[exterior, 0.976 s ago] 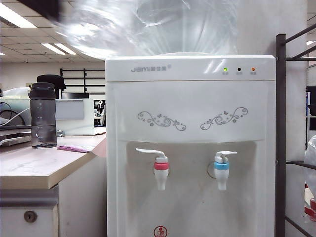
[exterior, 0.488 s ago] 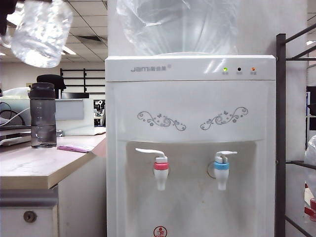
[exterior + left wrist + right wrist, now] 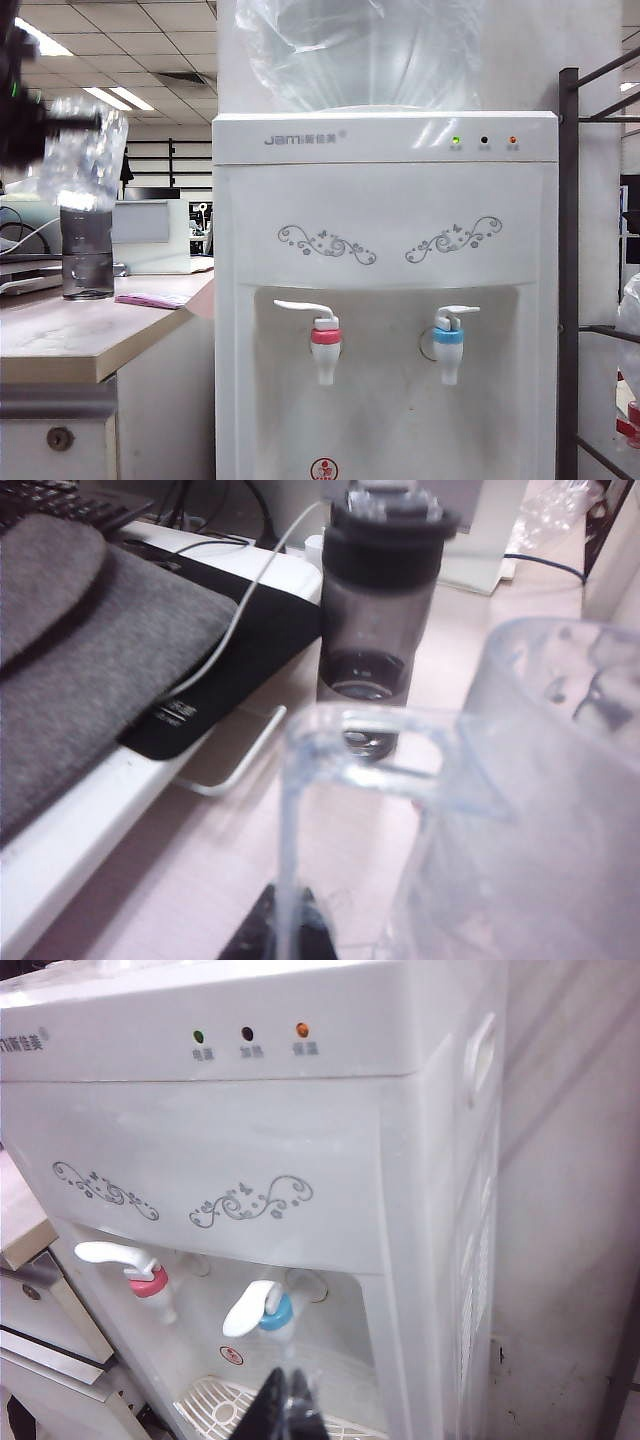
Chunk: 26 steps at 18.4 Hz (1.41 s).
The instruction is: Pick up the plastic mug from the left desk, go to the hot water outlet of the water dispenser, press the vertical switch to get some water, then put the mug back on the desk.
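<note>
The plastic mug (image 3: 85, 150) hangs blurred above the left desk (image 3: 70, 335), left of the water dispenser (image 3: 385, 230). My left gripper (image 3: 288, 932) is shut on its clear handle (image 3: 300, 780), with the mug's wall (image 3: 540, 800) close beside it. The hot water outlet (image 3: 325, 345) with its red collar sits low on the dispenser front, and its vertical switch (image 3: 300, 307) points left. My right gripper (image 3: 288, 1400) is shut on nothing, hovering before the dispenser (image 3: 250, 1140) near the blue tap (image 3: 268, 1312). The red tap (image 3: 150, 1280) lies further off.
A smoky-grey bottle (image 3: 87, 255) with a black lid stands on the desk behind the mug. A pink pad (image 3: 150, 300) lies near the desk edge. A grey pouch (image 3: 90, 650) and cables crowd the desk. A dark metal rack (image 3: 570, 270) flanks the dispenser's right side.
The mug swung from in front of the big water bottle at the top, leftward and down, and now hangs above the desk in front of the grey bottle. The right arm stayed still.
</note>
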Each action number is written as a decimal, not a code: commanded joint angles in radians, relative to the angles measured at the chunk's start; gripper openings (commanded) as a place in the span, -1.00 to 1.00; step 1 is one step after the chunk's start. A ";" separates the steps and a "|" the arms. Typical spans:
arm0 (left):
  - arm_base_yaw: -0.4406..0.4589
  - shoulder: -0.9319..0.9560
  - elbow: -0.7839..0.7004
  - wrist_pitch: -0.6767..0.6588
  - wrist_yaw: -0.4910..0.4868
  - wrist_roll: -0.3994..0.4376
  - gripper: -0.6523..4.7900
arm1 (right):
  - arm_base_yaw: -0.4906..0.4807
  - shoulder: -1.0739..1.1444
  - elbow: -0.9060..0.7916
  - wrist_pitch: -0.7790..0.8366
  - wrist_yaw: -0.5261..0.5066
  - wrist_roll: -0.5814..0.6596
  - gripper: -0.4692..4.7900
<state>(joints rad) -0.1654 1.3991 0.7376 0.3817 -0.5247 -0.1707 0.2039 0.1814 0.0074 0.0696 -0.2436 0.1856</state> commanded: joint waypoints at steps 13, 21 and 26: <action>0.129 0.407 -0.184 0.533 0.123 0.002 -0.78 | 0.000 0.001 0.000 0.015 0.002 -0.003 -0.82; 0.129 0.426 -0.222 0.578 0.121 0.010 -0.78 | 0.000 0.001 0.000 0.015 0.002 -0.003 -0.82; 0.129 0.427 -0.222 0.576 0.117 0.010 -0.78 | 0.000 0.001 0.000 0.015 0.002 -0.003 -0.82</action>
<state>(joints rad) -0.0357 1.8267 0.5163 0.9615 -0.4023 -0.1726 0.2035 0.1814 0.0074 0.0696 -0.2432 0.1856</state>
